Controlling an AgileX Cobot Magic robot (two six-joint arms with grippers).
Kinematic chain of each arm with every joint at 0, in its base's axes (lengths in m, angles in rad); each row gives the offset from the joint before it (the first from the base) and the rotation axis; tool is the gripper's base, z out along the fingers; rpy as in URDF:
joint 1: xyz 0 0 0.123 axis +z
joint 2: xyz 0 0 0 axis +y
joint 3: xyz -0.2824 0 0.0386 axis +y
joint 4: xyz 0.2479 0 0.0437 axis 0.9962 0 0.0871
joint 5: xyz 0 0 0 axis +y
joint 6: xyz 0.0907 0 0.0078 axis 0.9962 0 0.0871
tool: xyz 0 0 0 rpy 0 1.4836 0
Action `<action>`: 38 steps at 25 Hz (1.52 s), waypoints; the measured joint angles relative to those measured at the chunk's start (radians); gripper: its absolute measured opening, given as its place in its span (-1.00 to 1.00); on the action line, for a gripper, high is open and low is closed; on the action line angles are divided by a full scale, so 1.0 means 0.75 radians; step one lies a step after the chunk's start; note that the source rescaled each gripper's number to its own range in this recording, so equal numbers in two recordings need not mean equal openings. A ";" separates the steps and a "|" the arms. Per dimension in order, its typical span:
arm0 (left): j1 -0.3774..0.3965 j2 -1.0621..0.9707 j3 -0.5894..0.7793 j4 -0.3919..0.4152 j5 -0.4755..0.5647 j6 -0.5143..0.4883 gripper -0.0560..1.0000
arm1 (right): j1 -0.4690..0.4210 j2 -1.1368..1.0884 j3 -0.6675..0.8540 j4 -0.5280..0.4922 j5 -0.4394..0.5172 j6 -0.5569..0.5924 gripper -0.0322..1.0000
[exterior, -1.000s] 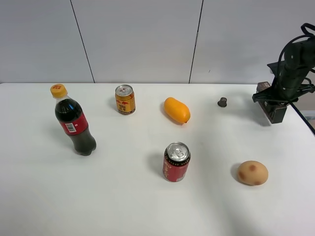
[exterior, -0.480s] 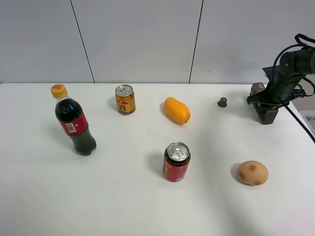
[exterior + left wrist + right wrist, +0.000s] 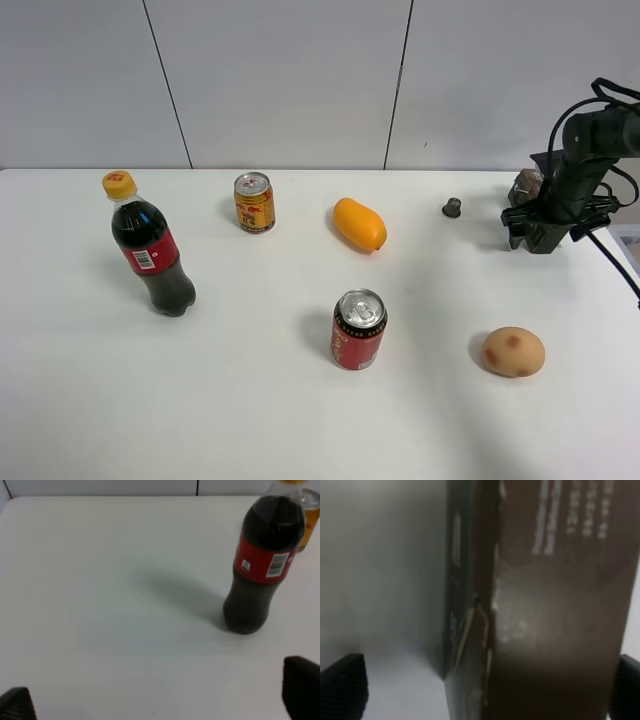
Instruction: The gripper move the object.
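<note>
**Spotter one:** Your right-hand small black two-fingered gripper (image 3: 540, 236) sits low at the far right of the white table (image 3: 300, 420), straddling the long flat dark brown cardboard carton with white lettering (image 3: 555, 605). The jaws are spread wide and hold nothing. In the right wrist view one fingertip (image 3: 342, 682) stands clear of the carton with bare table between, while the other (image 3: 626, 680) looks to be right at the carton's edge.

**Spotter two:** That offset is your risk, I think. If you close from here, the near finger could push first and the carton could slide or swivel instead of being clamped. It lies close to the table's right edge, so a shove that way could send it off.

**Spotter one:** Watch the carton's long seam (image 3: 472, 630) too. It looks split or lifted, and a pad landing there might crush the card or slip.

**Spotter two:** If you carry it left, the small grey cap (image 3: 452, 207) stands near that path. Your left gripper (image 3: 160, 700) is also wide open and empty, near the dark cola bottle with a red label (image 3: 262, 565), well apart from all this.
</note>
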 joint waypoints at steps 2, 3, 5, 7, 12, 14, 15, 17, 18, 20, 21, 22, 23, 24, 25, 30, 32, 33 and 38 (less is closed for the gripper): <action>0.000 0.000 0.000 0.000 0.000 0.000 1.00 | 0.000 0.000 0.000 0.000 0.011 0.000 0.93; 0.000 0.000 0.000 0.000 0.000 0.000 1.00 | 0.000 -0.002 0.000 0.000 0.017 0.000 0.96; 0.000 0.000 0.000 0.000 0.000 0.000 1.00 | 0.000 -0.003 0.000 0.000 0.020 0.000 0.99; 0.000 0.000 0.000 0.000 0.000 0.000 1.00 | 0.000 -0.019 0.002 0.000 0.034 0.000 0.99; 0.000 0.000 0.000 0.000 0.000 0.000 1.00 | 0.000 -0.148 0.002 0.036 0.110 -0.016 1.00; 0.000 0.000 0.000 0.000 0.000 0.000 1.00 | 0.000 -0.220 0.002 0.076 0.160 -0.050 1.00; 0.000 0.000 0.000 0.000 0.000 0.000 1.00 | 0.000 -0.259 0.002 0.099 0.184 -0.070 1.00; 0.000 0.000 0.000 0.000 0.000 0.000 1.00 | 0.000 -0.339 0.002 0.147 0.236 -0.110 1.00; 0.000 0.000 0.000 0.000 0.000 0.000 1.00 | 0.000 -0.372 0.002 0.164 0.265 -0.126 1.00; 0.000 0.000 0.000 0.000 0.000 0.000 1.00 | 0.000 -0.455 0.002 0.192 0.337 -0.161 1.00; 0.000 0.000 0.000 0.000 0.000 0.000 1.00 | 0.000 -0.490 0.002 0.199 0.380 -0.176 1.00; 0.000 0.000 0.000 0.000 0.000 0.000 1.00 | 0.000 -0.526 0.002 0.204 0.423 -0.189 1.00; 0.000 0.000 0.000 0.000 0.000 0.000 1.00 | 0.000 -0.581 0.002 0.206 0.463 -0.200 1.00; 0.000 0.000 0.000 0.000 0.000 0.000 1.00 | 0.000 -0.620 0.002 0.206 0.492 -0.210 1.00; 0.000 0.000 0.000 0.000 0.000 0.000 1.00 | 0.000 -0.668 0.002 0.206 0.522 -0.216 1.00; 0.000 0.000 0.000 0.000 0.000 0.000 1.00 | 0.000 -0.895 0.002 0.214 0.600 -0.229 1.00; 0.000 0.000 0.000 0.000 0.000 0.000 1.00 | 0.000 -0.974 0.002 0.215 0.606 -0.229 1.00; 0.000 0.000 0.000 0.000 0.000 0.000 1.00 | 0.000 -1.017 0.002 0.211 0.606 -0.229 1.00; 0.000 0.000 0.000 0.000 0.000 0.000 1.00 | 0.000 -1.200 0.002 0.197 0.612 -0.229 1.00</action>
